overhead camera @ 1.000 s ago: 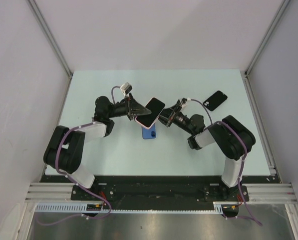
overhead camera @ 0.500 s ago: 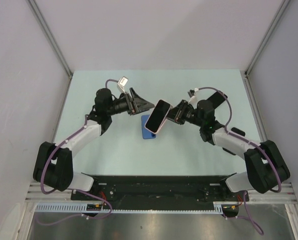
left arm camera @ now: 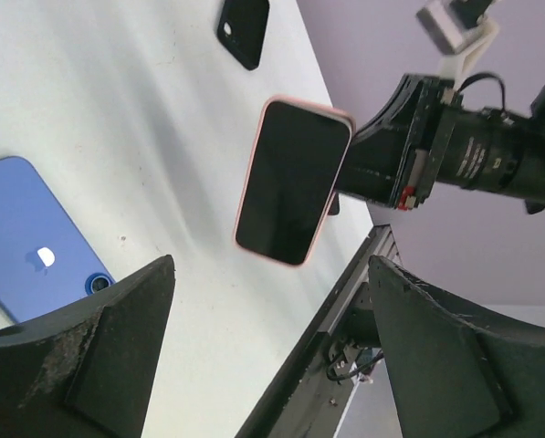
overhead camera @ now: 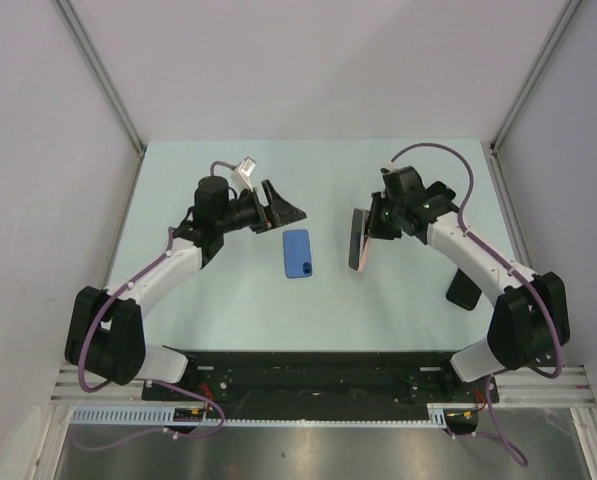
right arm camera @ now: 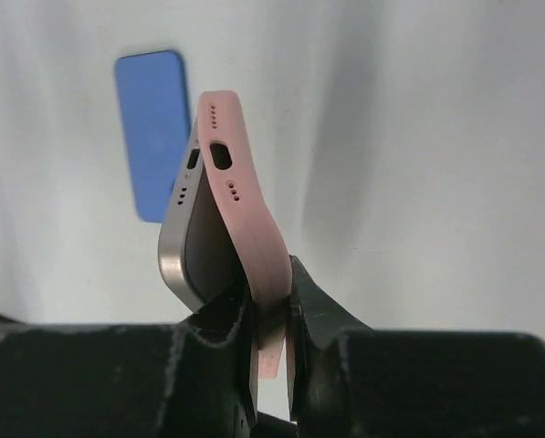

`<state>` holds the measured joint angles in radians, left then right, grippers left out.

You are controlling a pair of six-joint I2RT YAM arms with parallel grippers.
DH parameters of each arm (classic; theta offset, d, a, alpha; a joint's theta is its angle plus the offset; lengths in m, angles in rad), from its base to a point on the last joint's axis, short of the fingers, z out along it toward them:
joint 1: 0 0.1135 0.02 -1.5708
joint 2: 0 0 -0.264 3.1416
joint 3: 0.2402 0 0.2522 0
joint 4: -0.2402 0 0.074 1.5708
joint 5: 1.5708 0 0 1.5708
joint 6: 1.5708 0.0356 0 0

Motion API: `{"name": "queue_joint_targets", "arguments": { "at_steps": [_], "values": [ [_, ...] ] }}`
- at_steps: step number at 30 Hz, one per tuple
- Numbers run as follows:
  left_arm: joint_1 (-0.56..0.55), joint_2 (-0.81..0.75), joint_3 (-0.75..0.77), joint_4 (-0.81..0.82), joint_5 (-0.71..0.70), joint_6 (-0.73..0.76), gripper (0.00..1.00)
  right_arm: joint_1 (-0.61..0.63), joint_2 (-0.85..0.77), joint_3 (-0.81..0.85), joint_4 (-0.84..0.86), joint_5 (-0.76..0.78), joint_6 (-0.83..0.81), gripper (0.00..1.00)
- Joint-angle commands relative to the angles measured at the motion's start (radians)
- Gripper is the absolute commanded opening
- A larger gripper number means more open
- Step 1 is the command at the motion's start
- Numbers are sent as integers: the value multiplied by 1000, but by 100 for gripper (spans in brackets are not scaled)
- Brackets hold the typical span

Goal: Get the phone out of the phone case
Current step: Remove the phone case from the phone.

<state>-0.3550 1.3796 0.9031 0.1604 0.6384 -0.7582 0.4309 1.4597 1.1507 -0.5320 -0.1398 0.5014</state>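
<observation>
Left hand (overhead camera: 286, 211): fingers spread wide, holding nothing. It hangs above the pale worktop (overhead camera: 228, 290), left of centre, pointing toward the right arm.

Right hand (right arm camera: 270, 287): closed down narrow, pinching the rim of the pink case (right arm camera: 249, 210). From above, the case stands on edge right of centre, clear of the worktop, with its shadow visible below it in the left wrist view.

Phone (right arm camera: 176, 228): silver-framed, in the pink case but not fully seated. At the end with the ports, the case wall is peeled away from the phone's frame and a gap shows between the two. The dark screen faces the left hand. Whether the phone's own corner is also caught by the fingers cannot be told.

Blue phone (overhead camera: 298, 253): lies flat on the worktop, back upward, between the two hands and touching neither.

Black phone-shaped item (left arm camera: 243, 27): lies flat on the worktop, well apart from the blue phone.
</observation>
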Motion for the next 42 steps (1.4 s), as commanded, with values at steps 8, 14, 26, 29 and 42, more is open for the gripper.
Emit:
{"name": "queue_joint_targets", "arguments": {
  "at_steps": [8, 14, 26, 29, 42],
  "values": [
    [-38, -24, -1, -82, -72, 59, 88, 97, 258, 204, -286, 289, -120, 0],
    [-36, -31, -1, -99, -79, 63, 88, 114, 385, 190, -255, 325, -90, 18],
    [-113, 78, 5, -62, -111, -15, 88, 121, 536, 112, -175, 321, -58, 24],
    [-131, 139, 23, -44, -126, -65, 87, 124, 542, 96, -169, 313, -67, 31],
    [-211, 389, 177, -120, -151, -170, 80, 106, 556, -8, -112, 315, -69, 38]
  ]
}}
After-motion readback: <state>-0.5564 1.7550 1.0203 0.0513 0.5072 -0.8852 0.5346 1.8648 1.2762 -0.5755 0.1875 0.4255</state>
